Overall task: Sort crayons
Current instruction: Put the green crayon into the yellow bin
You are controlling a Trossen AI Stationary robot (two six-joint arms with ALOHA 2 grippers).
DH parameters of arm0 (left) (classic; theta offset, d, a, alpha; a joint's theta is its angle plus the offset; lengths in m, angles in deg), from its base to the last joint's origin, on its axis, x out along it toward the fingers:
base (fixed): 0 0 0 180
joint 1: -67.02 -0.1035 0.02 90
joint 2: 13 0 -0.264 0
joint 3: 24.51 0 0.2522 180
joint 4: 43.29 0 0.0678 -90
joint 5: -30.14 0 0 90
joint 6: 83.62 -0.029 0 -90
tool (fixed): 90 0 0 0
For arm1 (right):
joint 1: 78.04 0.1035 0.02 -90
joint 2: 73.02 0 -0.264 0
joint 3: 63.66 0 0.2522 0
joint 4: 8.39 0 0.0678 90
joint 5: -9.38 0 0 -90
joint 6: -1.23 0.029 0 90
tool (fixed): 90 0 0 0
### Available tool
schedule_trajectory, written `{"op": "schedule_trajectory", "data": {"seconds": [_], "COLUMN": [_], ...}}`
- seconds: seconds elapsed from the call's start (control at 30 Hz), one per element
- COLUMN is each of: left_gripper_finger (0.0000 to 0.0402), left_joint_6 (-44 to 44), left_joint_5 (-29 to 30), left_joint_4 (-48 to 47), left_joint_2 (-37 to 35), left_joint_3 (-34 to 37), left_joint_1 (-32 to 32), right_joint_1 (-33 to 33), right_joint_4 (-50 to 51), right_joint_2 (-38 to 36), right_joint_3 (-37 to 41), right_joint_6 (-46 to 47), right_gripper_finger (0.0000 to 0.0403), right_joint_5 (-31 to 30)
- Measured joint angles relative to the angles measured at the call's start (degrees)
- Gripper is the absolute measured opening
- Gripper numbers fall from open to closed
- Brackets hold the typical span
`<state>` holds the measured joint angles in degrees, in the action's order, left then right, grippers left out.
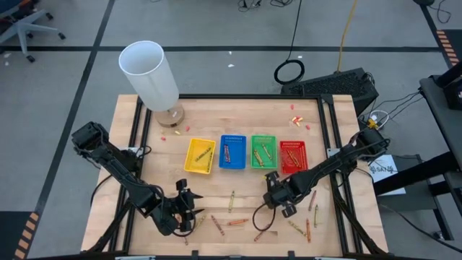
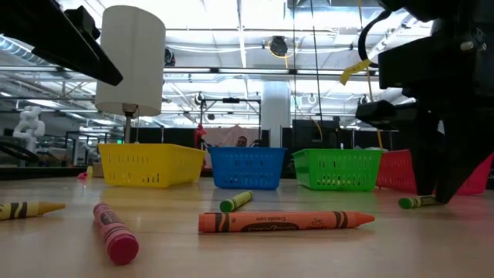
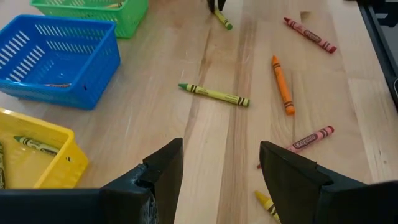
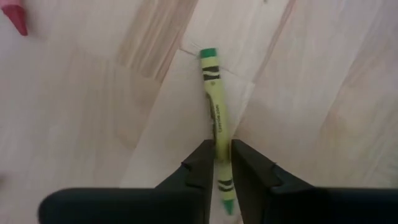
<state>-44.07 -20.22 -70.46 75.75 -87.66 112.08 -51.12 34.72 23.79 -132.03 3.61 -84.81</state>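
Loose crayons lie scattered flat on the wooden table's near half: an orange one point(image 2: 285, 222), a red one point(image 2: 114, 232), a yellow-green one point(image 3: 214, 94). My right gripper point(image 1: 273, 192) points down near the table's middle, shut on a yellow-green crayon point(image 4: 214, 93) in front of the green tray point(image 1: 263, 151). At the near left my left gripper point(image 3: 221, 168) hangs open over bare wood, touching nothing. More crayons lie inside the yellow point(image 1: 200, 155), blue point(image 1: 232, 152) and red point(image 1: 293, 156) trays. My right gripper pinches the yellow-green crayon between its two fingers, on its long sides point(image 4: 218, 142) close to the pointed tip end. The fingers come from above, slanting steeply down, and lie across the crayon. The crayon point(image 2: 417, 201) lies flat on the table.
A white cylinder on a round foot point(image 1: 149, 76) stands at the far left. Tiny red-pink scraps point(image 1: 297, 119) lie at the far side. The four trays stand in a row across the middle, with bare wood between them and the loose crayons.
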Motion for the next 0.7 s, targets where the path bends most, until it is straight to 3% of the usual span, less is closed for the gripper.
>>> {"op": "schedule_trajectory", "data": {"seconds": [0.27,0.7], "left_gripper_finger": [0.0212,0.0212], "left_joint_6": [-0.1,-8.3], "left_joint_5": [0.0,1.2], "left_joint_4": [0.0,7.5], "left_joint_2": [0.0,0.0], "left_joint_3": [0.0,0.0], "left_joint_1": [0.0,-0.1], "right_joint_1": [0.2,0.9], "right_joint_4": [-0.6,0.1], "right_joint_2": [3.7,3.9], "right_joint_3": [-0.2,-1.6], "right_joint_6": [1.6,6.6], "right_gripper_finger": [0.0022,0.0003], "right_joint_5": [-0.2,-0.6]}}
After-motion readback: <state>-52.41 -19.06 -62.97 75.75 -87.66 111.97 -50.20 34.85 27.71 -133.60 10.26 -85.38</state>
